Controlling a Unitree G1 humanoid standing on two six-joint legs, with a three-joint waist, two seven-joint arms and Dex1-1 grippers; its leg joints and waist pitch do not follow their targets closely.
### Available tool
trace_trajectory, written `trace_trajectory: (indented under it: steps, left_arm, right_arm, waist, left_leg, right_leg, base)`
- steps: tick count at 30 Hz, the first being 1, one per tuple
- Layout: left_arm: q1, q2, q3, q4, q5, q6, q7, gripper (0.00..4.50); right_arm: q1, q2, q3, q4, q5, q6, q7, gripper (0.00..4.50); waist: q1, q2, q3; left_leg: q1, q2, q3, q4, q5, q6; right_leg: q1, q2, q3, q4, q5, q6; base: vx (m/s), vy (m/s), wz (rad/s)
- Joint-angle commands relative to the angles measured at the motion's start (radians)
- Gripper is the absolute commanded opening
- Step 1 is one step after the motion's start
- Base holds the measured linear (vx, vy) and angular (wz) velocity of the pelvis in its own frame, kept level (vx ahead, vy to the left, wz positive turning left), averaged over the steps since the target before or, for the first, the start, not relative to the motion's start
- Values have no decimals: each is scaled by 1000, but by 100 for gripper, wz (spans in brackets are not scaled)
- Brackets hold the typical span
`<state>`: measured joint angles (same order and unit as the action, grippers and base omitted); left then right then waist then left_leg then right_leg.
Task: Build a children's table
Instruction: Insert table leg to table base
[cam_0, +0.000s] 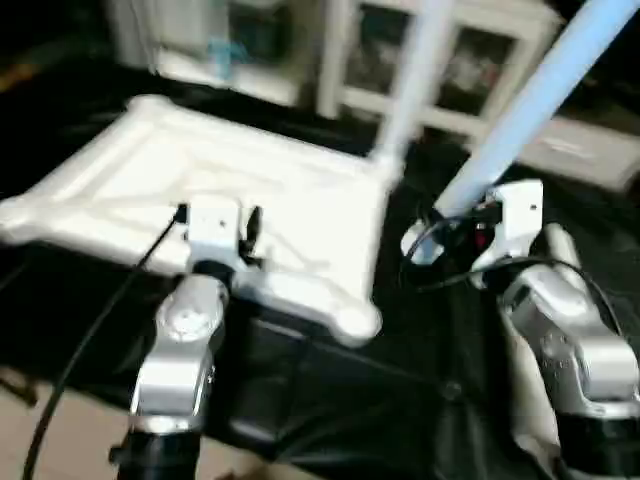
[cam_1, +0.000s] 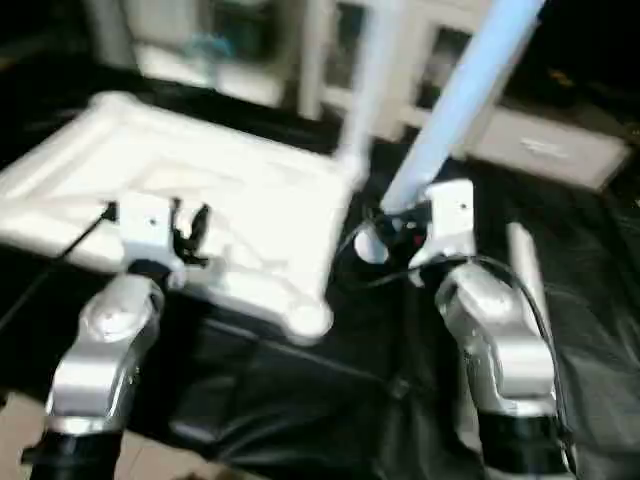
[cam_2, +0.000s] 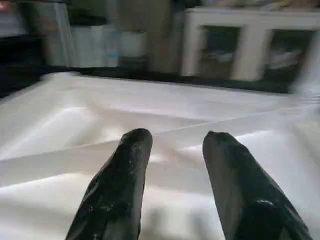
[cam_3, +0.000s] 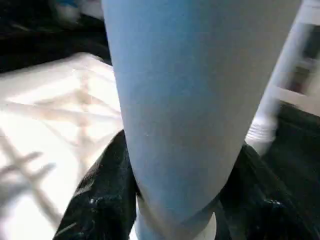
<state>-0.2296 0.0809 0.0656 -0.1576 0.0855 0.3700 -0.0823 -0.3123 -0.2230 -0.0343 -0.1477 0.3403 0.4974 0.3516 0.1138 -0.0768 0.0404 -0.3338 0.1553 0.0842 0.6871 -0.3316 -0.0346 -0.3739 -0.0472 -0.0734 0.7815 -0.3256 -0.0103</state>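
— Black cloth covers the tabletop (cam_0: 330, 400) we work over, and behind it we see a white cabinet (cam_0: 480, 70) with glass-paned doors. What is the biggest piece on it?

— We see the white square top (cam_0: 240, 200) lying underside up, its ribs crossing in diagonals, with a rounded corner socket (cam_0: 358, 322) at the near right corner. It takes up the left and middle of the cloth.

— Is any leg fitted yet?

— We see one white leg (cam_0: 412, 80) standing upright from the far right corner of the top. A second leg (cam_0: 530, 105) is tilted, rising up and to the right from just beside the top's right edge, apart from the upright one.

— Who holds that tilted leg?

— Our right claw (cam_3: 175, 200) is clamped around it near its lower end; in the right wrist view we see a black finger pressed on each side of the tube. A third leg (cam_1: 525, 270) lies flat on the cloth, just to the right of our right forearm.

— And our left claw?

— Our left claw (cam_2: 172, 175) hovers over the near edge of the top with its two fingers (cam_2: 120, 185) spread apart and nothing between them. The fingertips do not touch the plastic.
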Motion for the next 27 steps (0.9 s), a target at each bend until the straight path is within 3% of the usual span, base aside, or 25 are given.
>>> trace_trajectory:
  steps: [1,2,3,4,5,6,7,8,9,10,11,12,13,14,15,16,17,18,19,20,21,22,23,25,27]
  left_arm:
    - [-7,-21,-41,-12,-1,2,0,206]
    - [-7,-21,-42,-11,-1,2,0,206]
    - [-10,-19,-46,-7,0,-2,-1,206]
    - [-11,-19,-48,-5,0,-4,-2,206]
    - [-15,-12,-54,-1,5,-4,-9,206]
    - [-19,-6,-59,4,10,-11,-13,206]
    - [-28,-5,-57,13,-17,-17,-40,206]
    - [-28,-5,-57,13,-17,-17,-40,206]
    - [-33,0,-60,20,-26,-15,-55,206]
    - [-42,15,-69,42,-76,-10,-136,206]
    - [-45,24,-76,55,-93,-25,-175,206]
    - [-47,32,-82,65,-105,-37,-205,206]
    - [-49,37,-85,73,-129,-48,-241,206]
    - [-48,43,-86,75,-170,-55,-300,233]
    - [-46,49,-87,72,-216,-60,-356,240]
    - [-45,54,-87,70,-246,-64,-393,240]
    - [-52,78,-104,76,-276,-50,-471,240]
    - [-80,135,-153,118,-294,-34,-613,260]
    - [-87,146,-163,128,-297,-31,-642,260]
    - [-106,164,-182,162,-289,-40,-683,275]
    - [-127,183,-204,197,-290,-38,-739,283]
    - [-135,191,-215,209,-294,-38,-770,283]
    - [-136,192,-217,210,-294,-38,-773,283]
    - [-159,221,-259,259,-269,-49,-845,311]
    - [-181,259,-300,309,-245,-64,-910,321]
  right_arm:
    - [20,-23,-29,-6,-4,1,-8,186]
    - [22,-22,-28,-7,-5,1,-8,186]
    - [28,-19,-25,-15,-3,4,-10,186]
    - [30,-18,-25,-18,-1,6,-10,186]
    - [40,-13,-26,-27,-1,9,-17,186]
    - [50,-6,-30,-36,4,14,-24,186]
    - [76,5,-36,-58,6,18,-39,186]
    - [76,5,-36,-58,6,18,-39,186]
    - [88,9,-40,-68,4,20,-47,186]
    - [117,11,-55,-96,17,33,-58,186]
    - [127,9,-64,-106,24,35,-59,186]
    - [135,6,-71,-113,29,36,-59,186]
    - [141,2,-80,-120,39,44,-58,186]
    - [145,-8,-84,-124,47,50,-48,186]
    - [149,-22,-85,-127,49,50,-34,186]
    - [151,-32,-85,-129,50,48,-25,186]
    - [152,-56,-91,-130,67,63,6,186]
    - [148,-102,-103,-126,101,84,74,186]
    - [147,-111,-107,-126,110,91,87,186]
    - [148,-138,-102,-128,117,94,128,186]
    - [151,-174,-97,-130,130,106,181,186]
    - [152,-188,-96,-130,137,115,197,186]
    - [152,-189,-96,-130,138,116,198,186]
    - [153,-226,-96,-131,160,134,244,186]
    - [149,-253,-101,-135,195,159,276,186]
  waist:
    - [-20,40,-61]
    - [-21,10,-63]
    - [-23,-20,-45]
    - [-19,-44,-46]
    - [20,-68,-43]
    - [43,-43,-40]
    - [54,-7,-40]
    - [46,-18,-36]
    - [46,1,-38]
    - [23,43,-45]
    - [-6,60,-63]
    - [-8,54,-56]
    - [-2,62,-72]
    - [1,51,-68]
    - [0,47,-64]
    - [-2,51,-58]
    - [-1,49,-56]
    - [-8,45,-45]
    - [-9,48,-44]
    - [-19,52,-37]
    - [-22,50,-31]
    - [-26,48,-31]
    - [-28,47,-31]
    - [-35,44,-31]
    - [-39,42,-32]
  left_leg:
    - [107,128,-62,-114,579,362]
    - [106,113,-34,-126,493,376]
    - [70,53,25,-136,290,345]
    - [68,20,39,-118,159,297]
    - [24,-49,61,-39,-32,187]
    - [13,-32,38,-12,-33,147]
    - [-25,-13,9,10,29,68]
    - [-50,12,-1,-8,115,14]
    - [-51,23,-4,-38,182,-5]
    - [-17,51,1,-126,322,-16]
    - [49,52,-12,-95,507,-4]
    - [50,51,-10,-90,548,2]
    - [43,29,-5,-72,707,-1]
    - [30,15,5,-69,772,-16]
    - [22,12,10,-74,731,-26]
    - [8,16,14,-87,580,-51]
    - [4,21,15,-94,495,-62]
    - [-1,26,20,-118,249,-66]
    - [1,28,21,-124,186,-61]
    - [-4,35,22,-135,83,-52]
    - [-4,38,23,-142,28,-46]
    - [5,41,26,-145,-40,-35]
    - [6,43,28,-147,-47,-26]
    - [-4,46,34,-151,-20,-7]
    - [-3,47,39,-151,-19,-5]
  right_leg:
    - [-100,-29,-13,4,20,67]
    - [-105,-38,0,-40,101,57]
    - [-60,-49,26,-145,172,-11]
    - [-24,-73,62,-185,134,-22]
    - [66,-159,168,-270,-237,-97]
    - [94,-215,204,-292,-317,-186]
    - [133,-231,210,-287,-284,-314]
    - [142,-205,181,-266,-113,-371]
    - [129,-180,152,-244,16,-380]
    - [66,-79,69,-182,189,-292]
    - [1,-38,47,-150,313,-201]
    - [-9,-41,55,-154,335,-183]
    - [2,-48,68,-148,451,-170]
    - [11,-47,71,-156,492,-159]
    - [15,-48,73,-162,469,-156]
    - [27,-59,78,-170,393,-156]
    - [33,-68,82,-175,350,-158]
    - [41,-75,91,-193,212,-158]
    - [40,-78,94,-196,171,-155]
    - [42,-86,99,-205,102,-162]
    - [42,-87,99,-215,39,-160]
    - [42,-92,102,-228,-65,-158]
    - [41,-96,105,-232,-85,-159]
    - [45,-97,108,-240,-125,-154]
    - [41,-93,107,-242,-148,-150]
  base:
    - [0,0,0]
    - [0,0,0]
    - [0,0,0]
    - [54,-74,9]
    - [65,-63,13]
    - [65,-63,13]
    - [55,5,4]
    - [0,0,0]
    - [0,0,0]
    - [26,71,-2]
    - [26,71,-2]
    - [52,85,5]
    - [43,59,8]
    - [36,68,8]
    - [0,0,0]
    - [0,0,0]
    - [-52,-13,-4]
    - [-52,-13,-4]
    - [-61,-31,-2]
    - [-83,-43,-2]
    - [-83,-43,-2]
    - [-79,-52,3]
    - [0,0,0]
    - [-40,-57,0]
    - [-21,-40,-1]
